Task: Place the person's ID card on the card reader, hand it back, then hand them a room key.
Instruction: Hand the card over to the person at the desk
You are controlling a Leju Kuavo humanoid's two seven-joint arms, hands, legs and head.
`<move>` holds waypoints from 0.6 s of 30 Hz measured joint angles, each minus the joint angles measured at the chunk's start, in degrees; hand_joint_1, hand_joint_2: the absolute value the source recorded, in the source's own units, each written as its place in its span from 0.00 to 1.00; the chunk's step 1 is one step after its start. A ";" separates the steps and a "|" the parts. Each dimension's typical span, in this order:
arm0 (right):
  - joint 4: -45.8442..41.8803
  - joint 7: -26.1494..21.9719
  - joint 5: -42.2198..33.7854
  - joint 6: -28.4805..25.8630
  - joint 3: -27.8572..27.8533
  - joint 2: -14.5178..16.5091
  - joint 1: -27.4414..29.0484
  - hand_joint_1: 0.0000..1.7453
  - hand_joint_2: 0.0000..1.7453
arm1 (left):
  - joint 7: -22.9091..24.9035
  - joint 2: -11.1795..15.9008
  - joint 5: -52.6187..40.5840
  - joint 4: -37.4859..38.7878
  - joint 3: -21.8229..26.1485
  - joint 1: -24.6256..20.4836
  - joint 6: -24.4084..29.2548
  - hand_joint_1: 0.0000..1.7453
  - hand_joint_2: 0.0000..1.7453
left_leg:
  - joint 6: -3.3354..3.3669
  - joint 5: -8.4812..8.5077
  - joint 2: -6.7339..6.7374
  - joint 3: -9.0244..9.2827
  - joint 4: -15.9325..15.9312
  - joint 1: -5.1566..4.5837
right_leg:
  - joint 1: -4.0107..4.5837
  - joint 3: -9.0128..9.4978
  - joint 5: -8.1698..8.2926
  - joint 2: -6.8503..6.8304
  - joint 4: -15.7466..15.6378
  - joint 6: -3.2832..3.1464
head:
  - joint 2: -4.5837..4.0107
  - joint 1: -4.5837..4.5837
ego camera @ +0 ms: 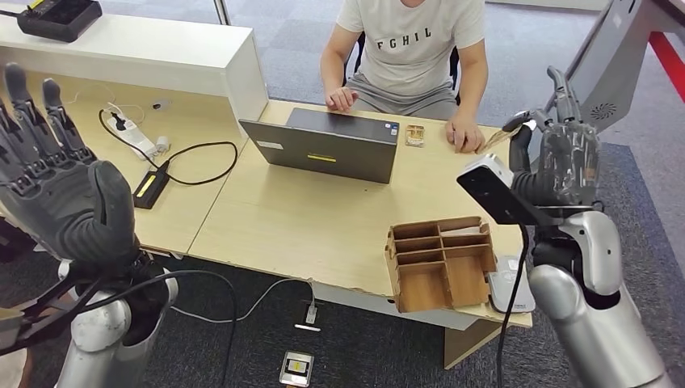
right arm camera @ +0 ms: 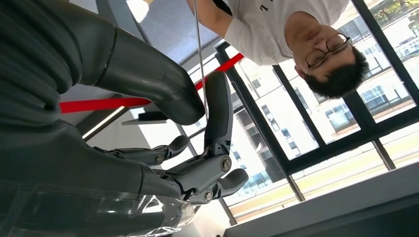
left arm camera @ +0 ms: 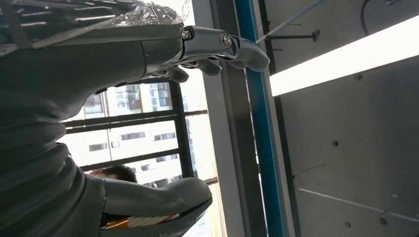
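While your right hand (ego camera: 557, 153) pinches the card (ego camera: 499, 137) by its edge, raised to the right of the laptop (ego camera: 327, 145), a loose pinch could let it slip. Your left hand (ego camera: 56, 186) hangs open, well short of the laptop. Nearer you than the laptop, the wooden organizer (ego camera: 440, 263) crowds any path back.

The white T-shirt (ego camera: 410, 36) of the person seated at the top centre of the head view carries dark capital letters reading "FGHIL" across the chest. In the right wrist view the same shirt (right arm camera: 276, 19) shows only a fragment of that print at the top edge, too cut off to read. The laptop's small stickers are too small to read.
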 joint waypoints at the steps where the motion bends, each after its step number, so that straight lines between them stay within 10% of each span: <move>1: 0.98 -0.23 -0.41 -0.07 0.05 0.11 -0.85 1.00 1.00 | -0.14 0.00 0.31 0.04 -0.13 -0.18 -0.15 0.00 1.00 | 0.00 0.01 0.00 0.00 0.00 0.00 | 0.00 0.00 0.00 0.00 0.00 0.00 | 0.00 0.00; 18: 26.71 -1.87 2.37 -0.46 3.36 6.75 -13.58 1.00 1.00 | -1.56 -0.73 3.36 1.92 -1.67 -3.70 -2.67 0.00 1.00 | -0.01 0.02 -0.03 -0.03 0.00 0.01 | 0.00 -0.01 0.01 -0.01 0.02 0.01 | 0.00 0.00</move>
